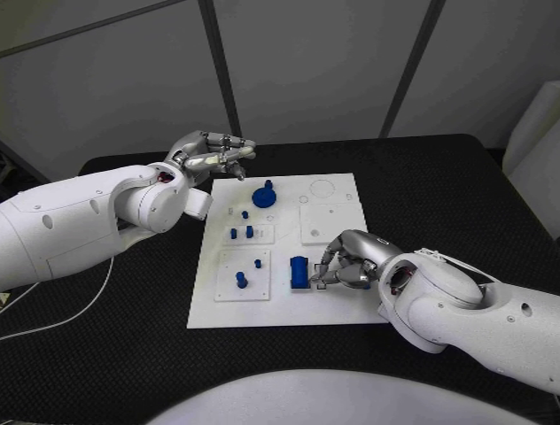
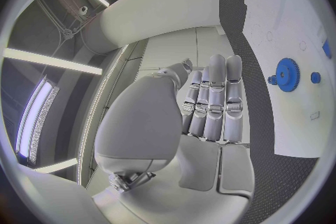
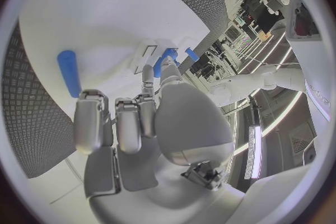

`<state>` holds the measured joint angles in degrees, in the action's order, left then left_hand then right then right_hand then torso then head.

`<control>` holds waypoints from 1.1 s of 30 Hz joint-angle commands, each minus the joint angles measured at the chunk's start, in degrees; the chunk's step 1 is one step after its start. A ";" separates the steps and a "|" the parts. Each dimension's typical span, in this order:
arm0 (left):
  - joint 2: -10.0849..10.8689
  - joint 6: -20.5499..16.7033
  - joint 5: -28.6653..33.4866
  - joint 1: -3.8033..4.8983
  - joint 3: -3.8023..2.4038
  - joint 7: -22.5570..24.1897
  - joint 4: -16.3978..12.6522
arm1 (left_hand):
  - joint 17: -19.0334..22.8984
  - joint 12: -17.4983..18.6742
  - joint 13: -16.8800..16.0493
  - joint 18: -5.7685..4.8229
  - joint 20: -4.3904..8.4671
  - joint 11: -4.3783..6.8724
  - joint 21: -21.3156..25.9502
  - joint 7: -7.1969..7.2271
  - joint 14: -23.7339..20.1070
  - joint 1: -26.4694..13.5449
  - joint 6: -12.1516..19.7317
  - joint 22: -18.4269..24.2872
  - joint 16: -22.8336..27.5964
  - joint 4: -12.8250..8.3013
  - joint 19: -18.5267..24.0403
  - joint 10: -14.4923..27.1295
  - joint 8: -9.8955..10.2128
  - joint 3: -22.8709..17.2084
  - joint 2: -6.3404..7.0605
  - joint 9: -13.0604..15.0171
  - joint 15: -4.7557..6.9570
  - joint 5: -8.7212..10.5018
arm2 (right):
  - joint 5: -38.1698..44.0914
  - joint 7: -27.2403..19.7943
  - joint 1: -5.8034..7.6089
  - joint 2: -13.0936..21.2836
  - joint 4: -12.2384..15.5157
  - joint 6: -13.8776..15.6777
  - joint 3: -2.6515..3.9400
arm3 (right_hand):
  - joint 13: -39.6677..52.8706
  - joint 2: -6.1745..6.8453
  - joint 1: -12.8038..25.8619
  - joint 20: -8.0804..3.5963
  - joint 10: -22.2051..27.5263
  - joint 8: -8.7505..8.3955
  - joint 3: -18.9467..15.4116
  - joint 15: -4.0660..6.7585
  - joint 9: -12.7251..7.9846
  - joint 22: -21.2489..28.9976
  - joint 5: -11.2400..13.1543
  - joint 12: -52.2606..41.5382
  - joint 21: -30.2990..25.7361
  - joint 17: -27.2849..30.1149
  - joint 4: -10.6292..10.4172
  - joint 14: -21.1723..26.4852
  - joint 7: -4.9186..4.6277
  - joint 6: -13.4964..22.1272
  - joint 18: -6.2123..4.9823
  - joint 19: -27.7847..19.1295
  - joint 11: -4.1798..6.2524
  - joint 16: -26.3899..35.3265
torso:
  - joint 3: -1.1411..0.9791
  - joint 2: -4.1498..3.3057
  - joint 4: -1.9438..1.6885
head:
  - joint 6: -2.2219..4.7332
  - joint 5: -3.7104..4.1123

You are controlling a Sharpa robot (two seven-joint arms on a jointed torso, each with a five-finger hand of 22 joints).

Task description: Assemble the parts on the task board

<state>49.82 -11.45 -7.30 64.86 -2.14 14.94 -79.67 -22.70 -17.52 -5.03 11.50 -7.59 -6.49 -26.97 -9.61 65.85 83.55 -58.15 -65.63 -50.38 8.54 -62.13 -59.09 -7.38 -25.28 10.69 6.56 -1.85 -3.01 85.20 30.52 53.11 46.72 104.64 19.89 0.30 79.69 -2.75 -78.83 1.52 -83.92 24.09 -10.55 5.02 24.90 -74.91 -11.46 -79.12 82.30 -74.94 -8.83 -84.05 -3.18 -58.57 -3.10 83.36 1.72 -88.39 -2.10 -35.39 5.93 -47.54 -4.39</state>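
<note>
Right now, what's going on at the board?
The robot is partway through putting blue parts on the white board. Its right hand is raised over the board's near right side, fingers curled beside a blue cylinder lying there; it isn't gripping it. The left hand hovers over the table past the board's far left corner, holding nothing. A blue gear sits on the board's far side, with small blue pegs standing nearby.

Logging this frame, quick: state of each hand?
Left hand: holds nothing, fingers extended side by side, above the board's far-left corner.
Right hand: fingers curled in beside the blue cylinder; not gripping it.
</note>
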 commanded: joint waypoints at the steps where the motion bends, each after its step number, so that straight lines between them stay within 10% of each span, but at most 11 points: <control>1: 0.09 0.44 0.20 0.07 -0.04 0.19 -0.05 | 0.08 -0.28 -0.09 -1.07 -0.04 0.18 0.39 -0.09 -0.36 -0.06 -0.25 0.07 0.30 -0.04 0.21 0.37 -0.32 0.32 -0.30 -0.09 -0.01 0.17 | -1.59 -3.19 0.07 1.59 1.15 5.28 0.00 | 1.69 0.71 1.41 0.37 -0.72 -1.12 0.02 -0.61 -0.49 -4.34 -0.74 1.07 -0.29 -11.62 -0.92 -5.24 -0.37 1.26 0.42 -0.50 -0.92 -0.13 | -0.02 0.04 0.10 | 0.09 -0.08; 14: 0.10 0.45 0.20 0.01 -0.03 0.17 0.10 | 0.08 -0.28 -0.09 -1.07 -0.04 0.18 0.39 -0.09 -0.36 -0.06 -0.25 0.07 0.30 -0.04 0.21 0.37 -0.32 0.32 -0.30 -0.09 -0.01 0.17 | -1.39 -2.40 0.21 11.45 3.75 4.13 1.28 | 0.46 1.90 2.35 1.85 0.28 -6.59 0.97 -2.09 -2.97 -4.06 -3.31 3.20 -0.63 -11.25 -3.32 -5.16 -2.21 2.71 0.32 -0.77 -2.56 0.05 | -0.09 0.19 0.63 | 0.53 1.12; 33: 0.08 0.66 0.20 -0.68 -0.02 0.20 -0.02 | 0.19 -0.47 -0.09 -1.06 -0.04 0.19 0.57 -0.08 -0.37 -0.06 -0.22 0.24 0.28 0.02 0.13 0.50 -0.36 0.50 -0.41 -0.12 -0.01 0.17 | 3.70 1.52 0.08 12.04 2.26 -2.45 1.28 | 0.43 3.61 2.82 1.77 0.22 -7.07 1.88 -1.79 -3.00 -4.06 -3.42 3.44 -0.72 -10.96 -5.36 -5.09 -1.57 -0.28 0.28 -0.77 -2.09 0.20 | -0.02 0.12 0.36 | 0.35 2.27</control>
<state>49.90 -11.41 -7.29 64.14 -2.13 14.92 -79.61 -22.56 -17.91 -5.03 11.51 -7.59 -6.28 -26.53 -9.61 65.85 83.56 -58.15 -65.44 -50.38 8.69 -62.13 -58.87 -7.38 -25.12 10.69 6.50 -1.85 -3.01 87.41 30.92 53.16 58.98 107.01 20.30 1.58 74.90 0.38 -76.07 3.09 -83.62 17.29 -8.65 3.26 21.82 -74.90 -14.95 -75.86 81.82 -74.92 -13.85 -84.14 -4.62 -58.43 -3.10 82.43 -0.42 -88.39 -2.18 -35.27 6.42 -47.14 -2.13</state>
